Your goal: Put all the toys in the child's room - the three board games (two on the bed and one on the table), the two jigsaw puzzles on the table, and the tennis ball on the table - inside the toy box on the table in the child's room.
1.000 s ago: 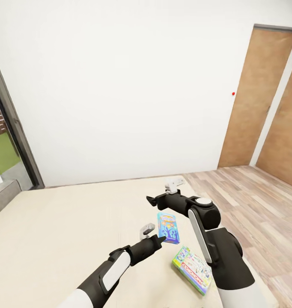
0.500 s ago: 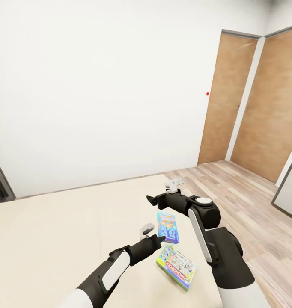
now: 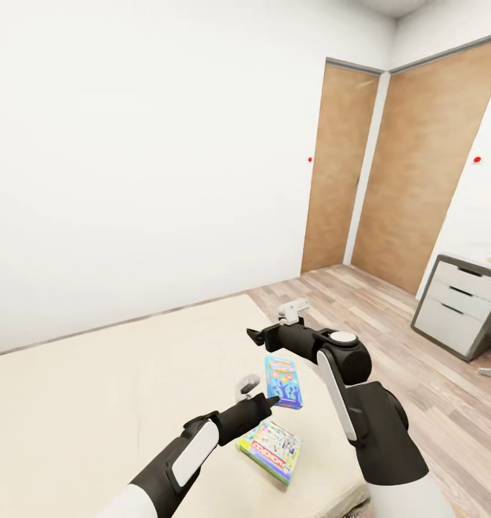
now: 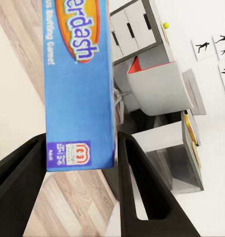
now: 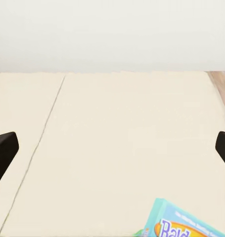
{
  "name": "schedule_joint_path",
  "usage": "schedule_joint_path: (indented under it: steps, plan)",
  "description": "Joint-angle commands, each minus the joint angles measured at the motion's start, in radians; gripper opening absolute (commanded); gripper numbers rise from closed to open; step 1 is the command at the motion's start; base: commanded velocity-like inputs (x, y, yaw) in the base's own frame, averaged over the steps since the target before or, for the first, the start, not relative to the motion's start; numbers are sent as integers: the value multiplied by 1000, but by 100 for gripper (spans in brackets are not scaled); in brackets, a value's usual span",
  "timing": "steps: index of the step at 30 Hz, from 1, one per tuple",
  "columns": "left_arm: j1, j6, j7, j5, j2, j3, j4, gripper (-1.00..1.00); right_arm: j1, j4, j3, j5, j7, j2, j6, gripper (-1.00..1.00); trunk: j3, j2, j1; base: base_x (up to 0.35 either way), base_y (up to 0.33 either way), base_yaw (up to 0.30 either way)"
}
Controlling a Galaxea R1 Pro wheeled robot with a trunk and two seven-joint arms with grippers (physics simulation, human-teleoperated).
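Observation:
My left gripper (image 3: 271, 399) is shut on a light blue board game (image 3: 283, 381), held above the beige bed (image 3: 94, 403). In the left wrist view the box (image 4: 80, 84) sits between the black fingers (image 4: 142, 187) of that gripper (image 4: 81, 148). A green-edged board game (image 3: 269, 450) lies flat on the bed near its corner, below the held box. My right gripper (image 3: 256, 335) hovers over the bed, open and empty; its view (image 5: 112, 148) has a corner of the blue box (image 5: 186, 222). The table (image 3: 461, 302) with grey drawers stands at the right. A small yellow-green tennis ball (image 4: 165, 24) rests on it.
Two wooden doors (image 3: 375, 180) fill the far right wall, with wood-plank floor (image 3: 433, 388) between bed and table. A grey shell-shaped object with a red inside (image 4: 161, 86) stands by the table. Black silhouette pictures (image 4: 211, 44) hang on the wall.
The whole view has swung right: the window left the picture, the doors slid left and the table came in. Both arms keep their pose, the blue box still held.

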Motion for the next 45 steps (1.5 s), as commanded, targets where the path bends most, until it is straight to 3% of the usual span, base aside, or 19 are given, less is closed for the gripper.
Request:
schedule_joint_path:
  steps: [1, 6, 21, 45]
  plan:
    - [-1, 7, -1, 11, 0, 0, 0, -100, -1, -1, 0, 3, 3, 1, 5, 100, 2, 7, -4, 0, 0, -290]
    - [0, 4, 0, 11, 1, 1, -1, -100, -1, -1, 0, 3, 3, 1, 5, 100, 18, 42, -23, 0, 0, -287]
    - [7, -8, -29, 10, 5, 2, -2, -100, 0, -1, 0, 3, 3, 3, 6, 100, 18, 42, -23, -82, -63, -79]
    - [5, -4, -32, 12, 4, 3, -2, -100, -2, 0, 0, 3, 3, 3, 6, 100, 21, 49, -27, -7, -6, -281]
